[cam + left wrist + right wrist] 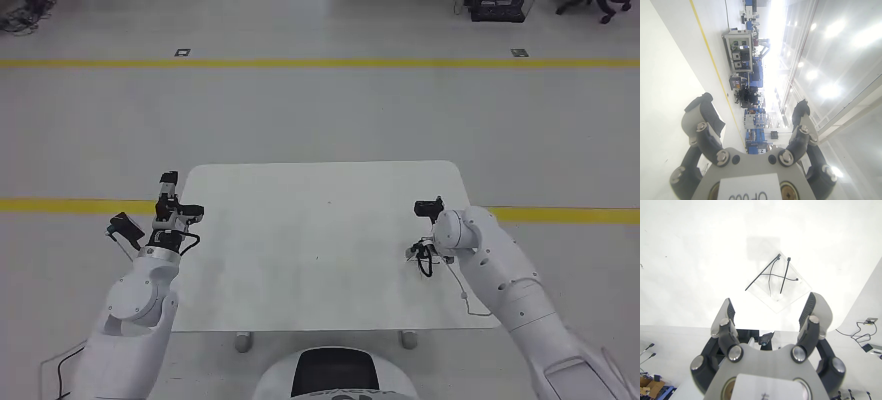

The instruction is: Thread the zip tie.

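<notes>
Several black zip ties [772,274] lie crossed on a clear square plate [791,298] on the white table [696,256]. My right gripper [770,298] hangs above the near side of that plate, open, with nothing between its ribbed pads. The plate sits close to the table's front edge and its rounded right corner. My left gripper [754,100] is open and holds nothing. It is raised at the table's left edge [167,182] and faces out toward the room, far from the zip ties.
The wide middle of the white table [320,230] is bare. On the floor past the table's right corner lie a black cable and a floor socket [869,321]. A yellow floor line [320,63] runs behind the table.
</notes>
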You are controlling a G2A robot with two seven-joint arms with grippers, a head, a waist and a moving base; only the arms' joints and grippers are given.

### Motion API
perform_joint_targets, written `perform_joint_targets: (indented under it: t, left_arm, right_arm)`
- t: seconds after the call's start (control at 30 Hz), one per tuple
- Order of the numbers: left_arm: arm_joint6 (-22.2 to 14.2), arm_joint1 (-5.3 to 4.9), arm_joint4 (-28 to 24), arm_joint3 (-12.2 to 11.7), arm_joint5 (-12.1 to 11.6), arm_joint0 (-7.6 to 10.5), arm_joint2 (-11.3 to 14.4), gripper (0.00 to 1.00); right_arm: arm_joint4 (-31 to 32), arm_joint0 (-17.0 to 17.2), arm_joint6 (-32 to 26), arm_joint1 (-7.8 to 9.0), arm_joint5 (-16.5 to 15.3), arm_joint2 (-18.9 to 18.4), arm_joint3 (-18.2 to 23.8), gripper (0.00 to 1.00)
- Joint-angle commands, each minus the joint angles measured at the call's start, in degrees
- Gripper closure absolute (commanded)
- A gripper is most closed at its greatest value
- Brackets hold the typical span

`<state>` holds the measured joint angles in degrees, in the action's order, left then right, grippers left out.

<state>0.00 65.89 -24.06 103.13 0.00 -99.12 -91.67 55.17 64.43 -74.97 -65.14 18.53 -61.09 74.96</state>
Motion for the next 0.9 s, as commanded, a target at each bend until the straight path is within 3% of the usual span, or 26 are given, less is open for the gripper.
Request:
perform_joint_targets:
  t: [0.0, 0.23, 0.37, 0.73, 0.87]
  left_arm:
    - [0.00, 0.00, 0.00, 0.00, 0.00, 0.00, 0.00, 0.00]
    - [0.00, 0.00, 0.00, 0.00, 0.00, 0.00, 0.00, 0.00]
    - [0.00, 0.00, 0.00, 0.00, 0.00, 0.00, 0.00, 0.00]
    - [0.00, 0.00, 0.00, 0.00, 0.00, 0.00, 0.00, 0.00]
    - [0.00, 0.00, 0.00, 0.00, 0.00, 0.00, 0.00, 0.00]
  right_arm:
    - [0.76, 0.17, -0.01, 0.04, 0.16, -0.03, 0.29, 0.58]
    - [0.44, 0.16, 0.86, -0.39, -1.05, 1.02, -1.10, 0.58]
    - [0.12, -0.11, 1.94, -0.70, -1.58, 1.64, -2.72, 0.67]
    - [0.31, -0.47, 5.82, -1.58, -1.80, 3.28, -5.60, 0.75]
    - [0.50, -0.56, 6.77, -1.88, -1.41, 3.74, -6.59, 0.84]
